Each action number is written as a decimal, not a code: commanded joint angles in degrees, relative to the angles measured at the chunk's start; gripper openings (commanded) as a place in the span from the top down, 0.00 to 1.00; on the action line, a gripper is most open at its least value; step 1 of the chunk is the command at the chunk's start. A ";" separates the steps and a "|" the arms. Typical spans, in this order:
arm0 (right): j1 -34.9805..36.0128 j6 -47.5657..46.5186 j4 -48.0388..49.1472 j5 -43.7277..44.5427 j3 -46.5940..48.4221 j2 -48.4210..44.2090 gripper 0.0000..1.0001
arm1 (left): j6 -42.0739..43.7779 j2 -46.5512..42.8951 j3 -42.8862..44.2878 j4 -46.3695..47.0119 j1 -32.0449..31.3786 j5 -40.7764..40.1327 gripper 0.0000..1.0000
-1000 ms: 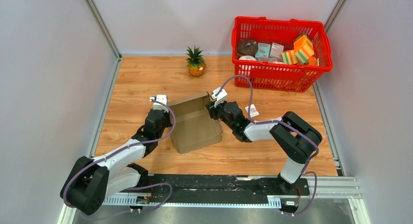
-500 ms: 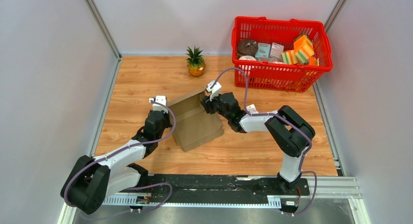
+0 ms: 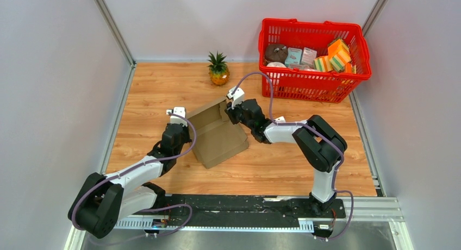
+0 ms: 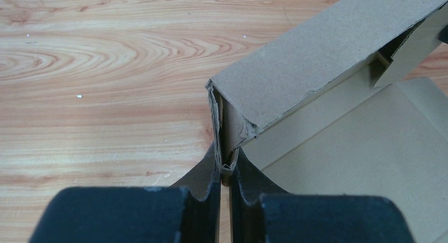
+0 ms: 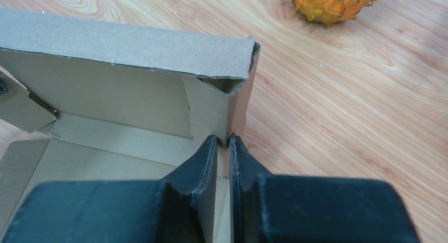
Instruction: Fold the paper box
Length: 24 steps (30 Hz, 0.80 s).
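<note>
The paper box [image 3: 220, 137], plain brown cardboard, lies in the middle of the wooden table with its far wall folded upright and its floor flat. My left gripper [image 3: 186, 131] is at its left side. In the left wrist view this gripper [image 4: 227, 166] is shut on the folded left wall of the box [image 4: 296, 79] near the far-left corner. My right gripper [image 3: 230, 114] is at the far-right corner. In the right wrist view the right gripper [image 5: 224, 143] is pinched shut on the box's right side wall [image 5: 219, 116], just below the double-folded far wall.
A red basket [image 3: 348, 70] filled with small packages stands at the back right. A toy pineapple [image 3: 218, 69] stands behind the box, also visible as the pineapple [image 5: 330, 1] in the right wrist view. A small white tag [image 3: 280, 119] peeks out beside the right forearm. Grey walls border the table.
My right gripper moved left and away along the box's right edge, then closed on the side wall. The box has turned a little counter-clockwise. The left gripper kept its grip.
</note>
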 commanded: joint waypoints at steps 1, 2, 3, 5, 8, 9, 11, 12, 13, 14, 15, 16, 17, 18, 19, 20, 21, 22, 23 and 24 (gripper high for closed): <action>0.98 3.19 0.68 -2.57 3.42 1.28 0.87 | -1.47 0.10 0.46 2.76 -0.46 3.48 1.00; 0.89 3.28 0.24 -1.95 4.38 1.55 0.83 | -1.47 0.10 0.54 2.85 -0.46 3.48 1.00; 0.81 3.28 -0.64 -1.34 4.83 1.90 0.79 | -1.47 0.18 0.46 2.76 -0.46 3.48 1.00; 0.89 3.02 -1.43 -0.81 5.71 2.69 0.78 | -1.56 0.19 0.46 2.85 -0.46 3.57 1.00; 0.54 3.02 -2.84 -0.98 7.73 3.66 0.75 | -1.56 -0.16 0.37 2.67 -0.46 3.66 1.00; 0.45 3.02 -3.36 -1.68 8.34 3.92 0.71 | -1.56 -0.25 0.37 2.85 -0.46 3.75 1.00; 0.19 2.76 -3.54 -1.77 8.87 4.36 0.68 | -1.56 -0.34 0.37 2.67 -0.46 3.75 1.00; -0.16 2.67 -3.81 -2.55 9.57 4.71 0.67 | -1.56 -0.52 0.28 2.67 -0.46 3.75 1.00; -0.34 2.67 -4.24 -2.82 10.10 4.97 0.66 | -1.56 -0.52 0.19 2.59 -0.46 3.66 1.00; -0.95 2.67 -4.77 -3.61 10.54 5.50 0.66 | -1.64 -0.52 0.19 2.67 -0.46 3.75 1.00; -1.21 2.67 -5.39 -5.10 11.07 5.76 0.64 | -1.56 -0.52 0.19 2.67 -0.46 3.75 1.00; -1.39 2.58 -5.65 -5.37 11.86 5.94 0.64 | -1.56 -0.43 0.19 2.67 -0.46 3.75 1.00; -1.83 2.06 -6.00 -5.98 12.30 6.20 0.64 | -1.56 -0.43 0.28 2.50 -0.46 3.75 1.00; -2.01 1.79 -6.62 -6.95 12.74 6.56 0.63 | -1.47 -0.43 0.28 2.67 -0.46 3.83 1.00; -2.09 1.79 -6.97 -7.13 13.61 6.82 0.63 | -1.47 -0.43 0.28 2.67 -0.46 3.83 1.00; -2.18 1.44 -7.41 -7.31 14.32 7.17 0.63 | -1.47 -0.26 0.37 2.67 -0.46 3.92 1.00; -2.18 1.18 -9.41 -8.27 15.28 8.04 0.57 | -1.47 -0.17 0.45 2.67 -0.46 4.27 1.00; -2.27 0.83 -10.74 -8.19 16.51 8.49 0.54 | -1.56 0.01 0.45 2.85 -0.46 4.36 1.00; -2.27 0.65 -11.36 -8.36 17.83 8.84 0.50 | -1.64 0.27 0.54 2.85 -0.46 4.45 1.00; -2.27 0.65 -11.54 -7.93 18.10 9.37 0.50 | -1.73 0.36 0.54 2.94 -0.46 4.54 1.00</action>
